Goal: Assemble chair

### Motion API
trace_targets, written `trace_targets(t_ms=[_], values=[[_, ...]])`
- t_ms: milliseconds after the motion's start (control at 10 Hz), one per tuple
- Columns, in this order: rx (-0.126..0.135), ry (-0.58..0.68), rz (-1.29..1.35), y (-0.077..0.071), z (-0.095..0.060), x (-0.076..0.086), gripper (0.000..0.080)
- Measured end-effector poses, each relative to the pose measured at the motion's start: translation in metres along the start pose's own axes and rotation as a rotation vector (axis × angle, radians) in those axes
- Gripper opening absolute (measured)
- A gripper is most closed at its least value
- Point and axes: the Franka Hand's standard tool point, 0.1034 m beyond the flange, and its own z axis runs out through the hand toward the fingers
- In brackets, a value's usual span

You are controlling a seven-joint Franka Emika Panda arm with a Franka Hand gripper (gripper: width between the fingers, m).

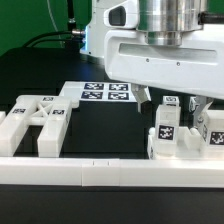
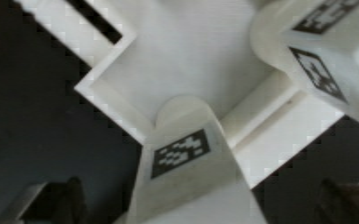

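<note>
My gripper (image 1: 168, 103) hangs open over the chair parts at the exterior view's right. A square white post (image 1: 164, 128) with a black-and-white tag stands below and between the fingers, untouched. More tagged white pieces (image 1: 208, 130) stand beside it. A white chair frame (image 1: 38, 122) with tags lies at the exterior view's left. In the wrist view the gripper (image 2: 197, 203) is open; its dark fingers (image 2: 51, 200) stand apart on either side of the tagged post (image 2: 186, 150). Another tagged piece (image 2: 318, 62) lies close by.
The marker board (image 1: 107, 93) lies flat in the middle at the back. A long white border rail (image 1: 110, 172) runs along the front edge. The table surface (image 1: 100, 130) is black. Cables and a white robot base sit behind.
</note>
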Motion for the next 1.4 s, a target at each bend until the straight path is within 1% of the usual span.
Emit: trace_targets(t_ms=[100, 300, 400, 500, 600, 700, 800, 1100, 1200, 1300, 1400], values=[[-0.002, 0.001, -0.065, 0.0002, 0.0002, 0.0001, 0.0648], [-0.028, 0.008, -0.293, 0.0001, -0.001, 0.0014, 0.0648], [-0.028, 0.008, -0.323, 0.0002, -0.0013, 0.0023, 0.0648], [-0.029, 0.008, -0.368, 0.0027, -0.0011, 0.0042, 0.0526], [-0.028, 0.008, -0.362, 0.0029, -0.0011, 0.0045, 0.0526], [-0.028, 0.008, -0.363, 0.0029, -0.0011, 0.0046, 0.0387], [-0.028, 0.008, -0.357, 0.0029, -0.001, 0.0045, 0.0285], [-0.027, 0.008, -0.323, 0.0028, -0.0009, 0.0044, 0.0286], [-0.026, 0.009, -0.242, 0.0027, -0.0008, 0.0043, 0.0286], [-0.021, 0.013, -0.148, 0.0022, -0.0005, 0.004, 0.0286], [-0.002, 0.011, -0.002, 0.0017, -0.0002, 0.0036, 0.0286]])
